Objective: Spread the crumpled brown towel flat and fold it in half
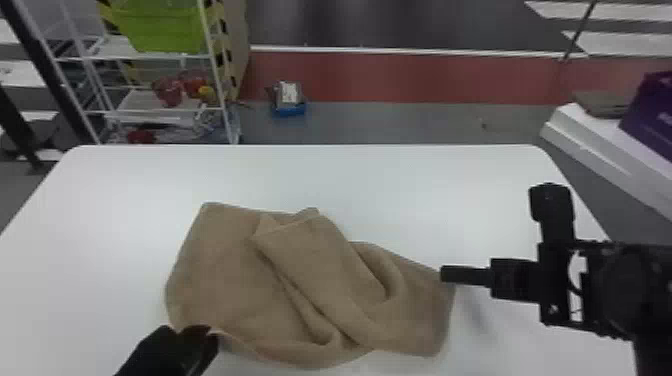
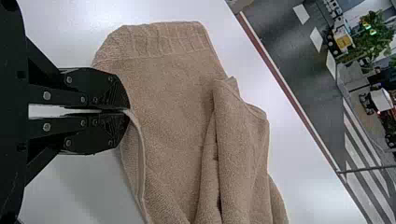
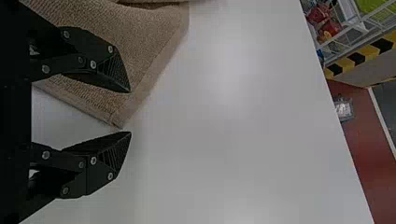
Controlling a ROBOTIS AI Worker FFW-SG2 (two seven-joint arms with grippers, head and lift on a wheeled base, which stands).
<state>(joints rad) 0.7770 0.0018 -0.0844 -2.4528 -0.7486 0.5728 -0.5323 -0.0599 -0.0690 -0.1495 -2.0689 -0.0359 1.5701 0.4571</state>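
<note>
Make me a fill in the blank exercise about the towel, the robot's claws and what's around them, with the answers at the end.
The claw gripping the edge of the towel is the robot's ____ one. The other claw has its fingers ____, not closed. The rumpled towel lies on a table whose color is ____. Beyond the table, the bin up on the rack is colored ____.

Missing words: left; open; white; green.

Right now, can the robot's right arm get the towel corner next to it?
Probably yes. The right end effector is open, and the towel corner shows in the gap between its fingers, with nothing covering it. It may need to dip a little.
</note>
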